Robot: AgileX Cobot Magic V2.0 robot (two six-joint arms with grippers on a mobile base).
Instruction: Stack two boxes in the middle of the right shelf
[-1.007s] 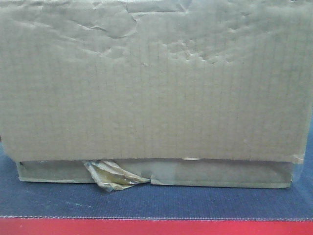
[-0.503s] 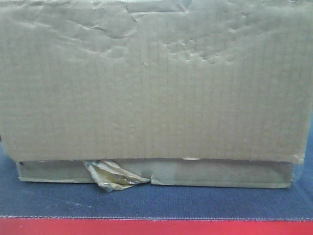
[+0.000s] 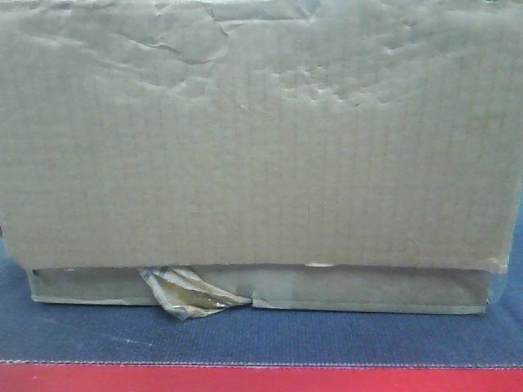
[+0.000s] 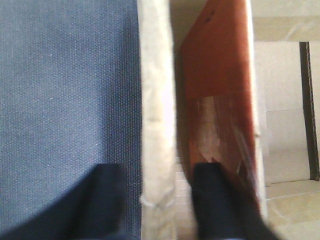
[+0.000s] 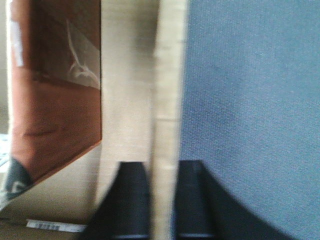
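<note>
One plain brown cardboard box [image 3: 261, 139] fills the front view, its face creased, with a crumpled tape scrap [image 3: 192, 296] at the lower edge. It stands on a dark mat [image 3: 261, 339]. My left gripper [image 4: 157, 170] straddles the box's upright wall [image 4: 157, 100], open, with a gap on each side of the cardboard. My right gripper [image 5: 163, 165] is shut on the opposite wall [image 5: 167, 75], one finger inside the box and one outside. The shelf is out of view.
The mat has a red front edge [image 3: 261, 380] and lies blue-grey outside each gripped wall [image 4: 65, 90] [image 5: 250, 100]. Inside the box a reddish-brown face with tape [image 4: 220, 100] [image 5: 55, 110] shows. The box's pale cardboard inside lies beyond.
</note>
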